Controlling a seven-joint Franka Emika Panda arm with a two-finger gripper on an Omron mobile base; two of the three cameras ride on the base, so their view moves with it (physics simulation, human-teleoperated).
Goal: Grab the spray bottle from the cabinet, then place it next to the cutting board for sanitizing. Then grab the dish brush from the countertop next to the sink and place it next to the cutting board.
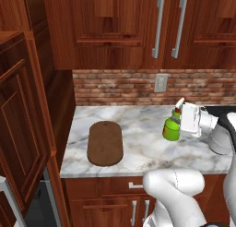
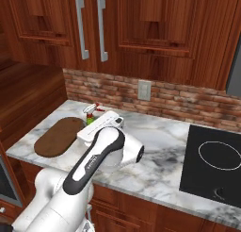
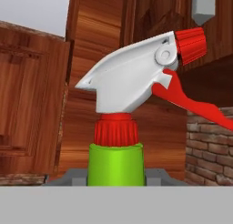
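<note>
Spray bottle [image 3: 116, 164] close up; left base view adds cutting board [image 1: 105, 143].

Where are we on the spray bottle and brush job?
Done: the spray bottle is out of the cabinet. In hand: the tool holds it above the countertop, right of the cutting board, not yet set down. Left: place the bottle beside the board, then the dish brush step.
</note>
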